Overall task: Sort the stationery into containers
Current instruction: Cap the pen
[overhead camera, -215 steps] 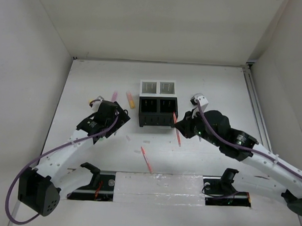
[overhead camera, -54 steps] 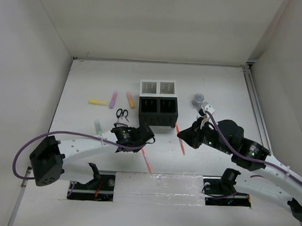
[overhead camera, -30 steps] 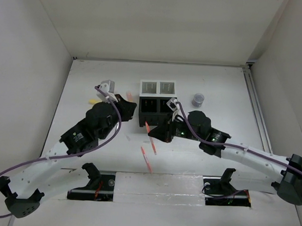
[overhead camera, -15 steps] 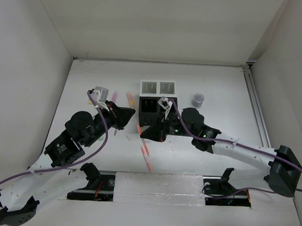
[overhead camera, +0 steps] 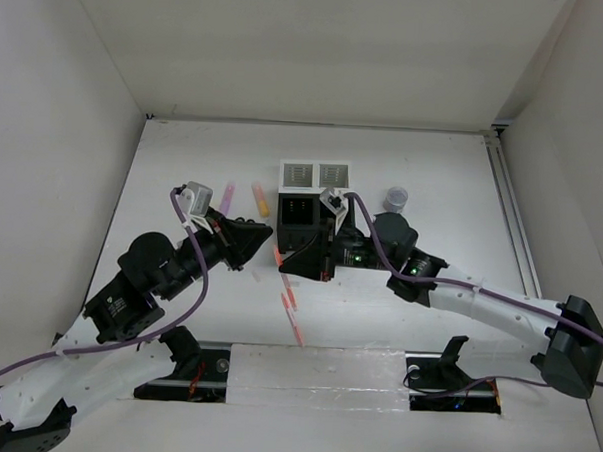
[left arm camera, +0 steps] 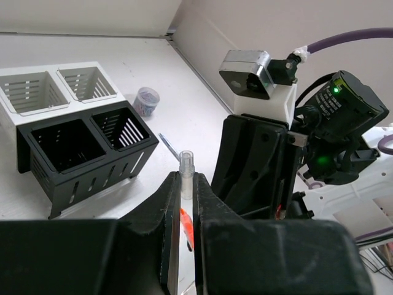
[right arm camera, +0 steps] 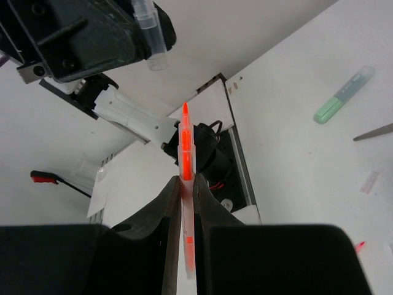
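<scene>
We judged the red pen (right arm camera: pixel 185 153) light, stiff, slick: right gripper (right arm camera: pixel 185 182) pinched its barrel, left gripper (left arm camera: pixel 184 182) clamped the clear cap (left arm camera: pixel 186 171)

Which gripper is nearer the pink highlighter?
Left. The left gripper sits just right of the pink highlighter, closer to the bases; the right gripper is farther right, before the black compartments.

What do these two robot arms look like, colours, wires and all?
Left arm and right arm: white tubes, chunky black joints, a purple cable each. The black two-fingered left pincer and right pincer carry grey-and-white camera blocks; green lights dot the right arm.
</scene>
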{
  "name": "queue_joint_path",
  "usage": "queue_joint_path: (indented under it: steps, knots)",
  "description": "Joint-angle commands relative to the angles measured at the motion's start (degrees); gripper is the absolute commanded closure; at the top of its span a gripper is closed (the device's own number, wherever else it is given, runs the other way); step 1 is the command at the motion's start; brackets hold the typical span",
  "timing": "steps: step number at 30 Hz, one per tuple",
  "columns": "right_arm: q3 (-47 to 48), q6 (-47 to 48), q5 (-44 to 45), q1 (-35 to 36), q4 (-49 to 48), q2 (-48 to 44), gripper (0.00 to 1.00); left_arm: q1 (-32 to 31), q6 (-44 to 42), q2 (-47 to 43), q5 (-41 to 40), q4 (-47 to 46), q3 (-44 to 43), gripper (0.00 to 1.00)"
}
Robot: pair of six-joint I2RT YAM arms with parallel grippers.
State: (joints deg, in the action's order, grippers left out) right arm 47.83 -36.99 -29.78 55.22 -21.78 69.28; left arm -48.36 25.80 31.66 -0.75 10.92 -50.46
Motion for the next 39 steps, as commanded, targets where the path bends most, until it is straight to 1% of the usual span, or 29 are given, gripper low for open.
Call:
queue_joint_path:
  steps: [1,3,7,17,39]
  knots:
    - [1.8,-0.5,-1.5,0.4,-6.0,-1.7,1.00,0.1,0.6,-0.4,-0.4,-4.1,0.9,1.00]
    - [1.8,0.8,-1.5,0.4,-6.7,-2.3,1.00,0.1,1.3,-0.4,-1.0,-4.6,0.9,1.00]
    - [1.2,0.8,-0.8,0.4,-8.2,-2.1,1.00,0.1,3.3,-0.9,-6.1,-4.6,1.4,1.00]
    - [3.5,1.3,-0.8,0.4,-9.3,1.6,1.00,0.1,3.9,-1.9,-5.6,-5.6,1.9,1.00]
    - [4.5,1.8,0.4,0.4,-10.5,3.1,1.00,0.1,3.9,-0.1,-3.9,-5.6,1.9,1.00]
